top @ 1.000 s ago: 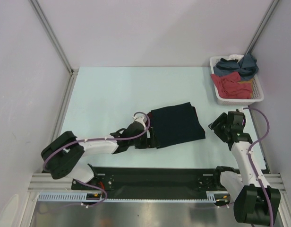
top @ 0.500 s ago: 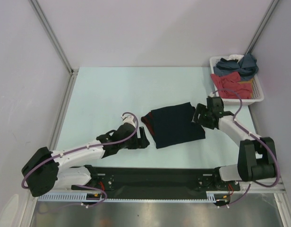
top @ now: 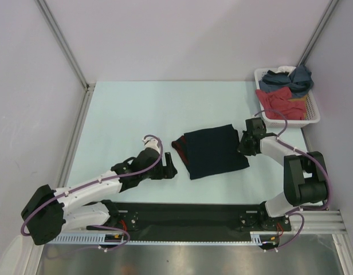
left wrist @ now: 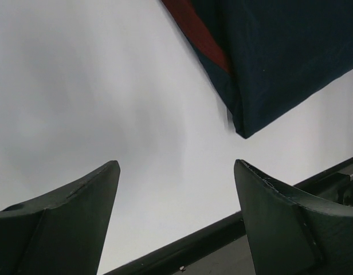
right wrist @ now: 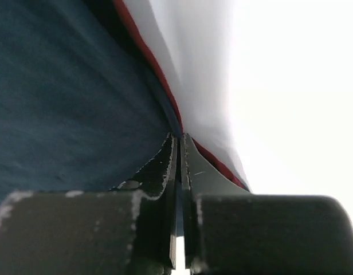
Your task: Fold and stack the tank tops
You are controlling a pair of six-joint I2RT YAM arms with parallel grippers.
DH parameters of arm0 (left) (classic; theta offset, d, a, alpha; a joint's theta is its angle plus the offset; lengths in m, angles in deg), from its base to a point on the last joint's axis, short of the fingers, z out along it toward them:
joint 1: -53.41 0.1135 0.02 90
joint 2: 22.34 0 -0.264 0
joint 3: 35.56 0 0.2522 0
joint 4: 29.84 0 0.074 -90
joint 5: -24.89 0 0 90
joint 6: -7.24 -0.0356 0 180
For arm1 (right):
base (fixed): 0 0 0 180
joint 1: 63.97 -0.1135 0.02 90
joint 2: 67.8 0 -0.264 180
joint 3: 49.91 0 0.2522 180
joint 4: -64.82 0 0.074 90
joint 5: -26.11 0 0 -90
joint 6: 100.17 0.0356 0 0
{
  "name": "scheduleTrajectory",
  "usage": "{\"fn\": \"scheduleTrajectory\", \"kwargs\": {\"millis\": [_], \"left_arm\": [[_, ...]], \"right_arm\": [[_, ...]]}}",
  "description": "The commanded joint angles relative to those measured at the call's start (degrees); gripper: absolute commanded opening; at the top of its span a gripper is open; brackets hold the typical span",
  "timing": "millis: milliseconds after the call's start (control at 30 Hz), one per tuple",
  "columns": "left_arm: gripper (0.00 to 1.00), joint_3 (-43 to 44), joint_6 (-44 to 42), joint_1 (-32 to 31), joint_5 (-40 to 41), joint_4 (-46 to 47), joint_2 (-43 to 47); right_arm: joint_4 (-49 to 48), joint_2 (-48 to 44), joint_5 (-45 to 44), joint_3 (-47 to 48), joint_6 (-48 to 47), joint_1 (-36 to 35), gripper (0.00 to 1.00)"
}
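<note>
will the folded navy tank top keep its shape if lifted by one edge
Probably not: the navy tank top is thin layered cloth, so lifted by the trimmed edge the right gripper pinches, it would likely droop and unfold. It looks light and should slide easily on the smooth table.

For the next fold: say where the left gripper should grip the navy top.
Take the navy tank top by its near-left corner, from the left: it lies flat and free before the open left gripper; the right gripper pinches the right edge.
</note>
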Motion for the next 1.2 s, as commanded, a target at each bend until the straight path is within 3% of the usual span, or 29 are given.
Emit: {"fn": "scheduleTrajectory", "kwargs": {"millis": [0, 167, 367, 400, 500, 600, 667, 733, 767, 833, 867, 933, 967, 1033, 1167], "left_arm": [[0.86, 0.9, -1.9, 0.3, -0.8, 1.3, 0.8], [0.86, 0.4, -2.2, 0.3, -2.7, 2.8, 0.7], [0.86, 0.1, -2.9, 0.3, -3.3, 2.3, 1.8], [0.86, -0.1, -3.0, 0.3, -3.4, 2.0, 2.1], [0.86, -0.9, -3.0, 0.3, -2.6, 1.2, 3.8], [0.86, -1.2, -3.1, 0.4, -1.3, 0.2, 5.4], [0.86, -1.0, -3.3, 0.6, -0.9, -0.4, 5.9], [0.86, -0.8, -3.6, 1.1, -0.9, -1.1, 6.3], [0.86, -0.5, -3.7, 1.5, -1.0, -1.3, 6.5], [0.86, -0.1, -4.1, 2.3, -1.1, -2.1, 6.9], [0.86, 0.3, -4.2, 2.5, -1.0, -2.4, 7.1], [0.86, 0.4, -4.6, 3.2, -0.7, -3.3, 7.7], [0.86, 0.5, -4.8, 3.4, -0.7, -3.5, 8.0], [0.86, 0.7, -5.2, 4.2, -0.8, -4.2, 8.8], [0.86, 0.4, -5.5, 5.1, -0.9, -5.0, 9.9]], "right_arm": [[2.5, -2.7, -2.8, -2.7, 2.1, 5.7, 0.00], [4.6, -12.7, -3.4, -7.3, 2.6, 14.4, 0.05], [9.6, -15.9, -7.5, -5.0, 4.7, 23.1, 0.45], [10.4, -16.1, -8.7, -4.3, 5.3, 23.3, 0.57], [11.1, -17.9, -8.8, -2.2, 5.3, 21.8, 0.63], [12.0, -20.0, -16.7, 0.5, 4.9, 11.9, 0.65], [12.0, -19.7, -16.5, 2.9, 3.9, 3.9, 0.65], [12.0, -16.5, -14.3, 5.0, 3.5, -0.7, 0.66], [12.0, -14.8, -14.1, 6.3, 3.5, -6.3, 0.67], [13.1, -8.6, -17.7, 11.2, 5.1, -12.3, 0.70], [14.5, -6.4, -19.3, 13.0, 6.0, -17.5, 0.73], [16.0, 1.3, -22.7, 19.2, 8.0, -21.8, 0.92], [17.2, 3.7, -23.2, 21.0, 8.5, -23.4, 0.94], [18.5, 10.6, -25.1, 26.8, 9.5, -27.5, 0.94], [22.0, 20.7, -27.8, 35.6, 11.1, -32.1, 0.84]]}}
